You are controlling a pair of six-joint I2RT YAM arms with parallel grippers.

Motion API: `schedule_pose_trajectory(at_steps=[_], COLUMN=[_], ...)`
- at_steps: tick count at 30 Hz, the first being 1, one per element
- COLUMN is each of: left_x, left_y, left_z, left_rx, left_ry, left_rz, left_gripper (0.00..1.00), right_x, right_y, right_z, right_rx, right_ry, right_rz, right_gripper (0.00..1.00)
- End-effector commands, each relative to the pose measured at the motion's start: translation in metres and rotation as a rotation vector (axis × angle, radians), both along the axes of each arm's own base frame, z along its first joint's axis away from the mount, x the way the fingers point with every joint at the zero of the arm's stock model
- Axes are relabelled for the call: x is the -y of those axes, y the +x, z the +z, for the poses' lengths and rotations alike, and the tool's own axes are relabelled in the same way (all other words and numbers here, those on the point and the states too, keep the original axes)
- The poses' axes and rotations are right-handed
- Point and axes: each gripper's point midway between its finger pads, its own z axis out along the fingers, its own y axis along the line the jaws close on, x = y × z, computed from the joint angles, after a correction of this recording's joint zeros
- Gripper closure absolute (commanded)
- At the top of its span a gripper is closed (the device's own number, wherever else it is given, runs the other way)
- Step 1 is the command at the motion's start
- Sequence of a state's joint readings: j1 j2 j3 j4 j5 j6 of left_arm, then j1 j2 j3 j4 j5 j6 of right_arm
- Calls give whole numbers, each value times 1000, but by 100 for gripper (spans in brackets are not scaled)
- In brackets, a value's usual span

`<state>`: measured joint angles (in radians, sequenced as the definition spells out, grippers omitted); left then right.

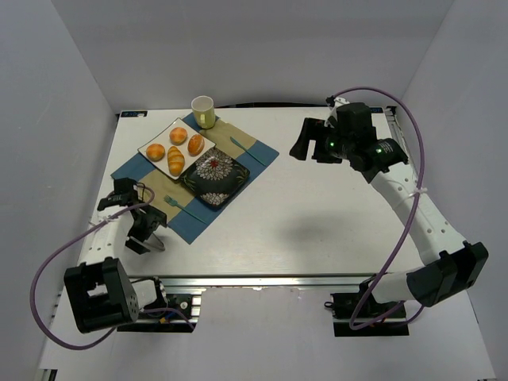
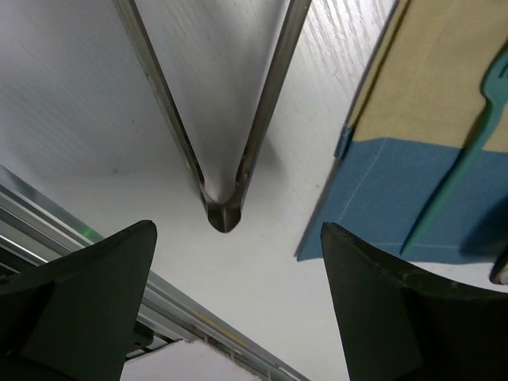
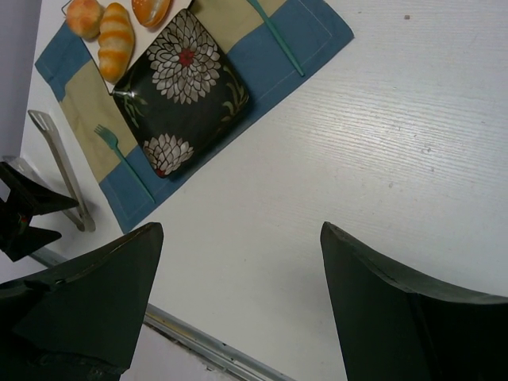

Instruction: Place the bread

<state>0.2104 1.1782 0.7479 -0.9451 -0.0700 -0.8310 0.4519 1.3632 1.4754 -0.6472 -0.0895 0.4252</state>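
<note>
Several golden bread rolls (image 1: 175, 161) lie on a white plate (image 1: 148, 144) at the back left, on a blue and tan placemat (image 1: 258, 151). A dark floral plate (image 1: 214, 178) sits empty beside it. Metal tongs (image 1: 158, 241) lie on the table left of the mat. My left gripper (image 1: 141, 232) is open just above them; in the left wrist view the tongs' hinge end (image 2: 223, 208) lies ahead of the open left gripper (image 2: 238, 317), untouched. My right gripper (image 1: 305, 143) is open and empty, high over the table's back right. The right wrist view shows it (image 3: 238, 309) open, with the rolls (image 3: 116, 40), the floral plate (image 3: 182, 87) and the tongs (image 3: 63, 171).
A pale cup (image 1: 204, 111) stands behind the white plate. A teal fork (image 1: 181, 205) lies on the mat's near end and also shows in the left wrist view (image 2: 468, 159). A teal utensil (image 1: 238, 143) lies on the far end. The table's front rail (image 2: 119, 254) is close to the left gripper.
</note>
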Motion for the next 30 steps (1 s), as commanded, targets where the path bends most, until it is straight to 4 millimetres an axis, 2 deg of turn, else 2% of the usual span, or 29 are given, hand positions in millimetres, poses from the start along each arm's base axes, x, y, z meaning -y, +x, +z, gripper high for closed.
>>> schedule_pose_trajectory(at_steps=[1, 7, 9, 18, 24, 30], left_x=[-15, -29, -35, -50, -60, -70], left_y=[12, 13, 19, 37, 47, 44], left_z=[3, -10, -8, -31, -36, -42], left_rx=[17, -21, 2, 0, 19, -14], left_ry=[58, 77, 93, 102, 136, 155], left_rz=[-13, -32, -41, -71, -68, -70], left_gripper=[5, 2, 2, 2, 2, 4], right_x=[-3, -1, 0, -1, 1, 1], right_y=[10, 17, 21, 32, 38, 41], right_z=[16, 14, 14, 10, 8, 8], right_rx=[71, 69, 67, 45, 32, 26], right_ry=[5, -3, -2, 12, 23, 30], right_rz=[18, 10, 5, 0, -10, -11], right_gripper=[13, 14, 14, 14, 14, 14])
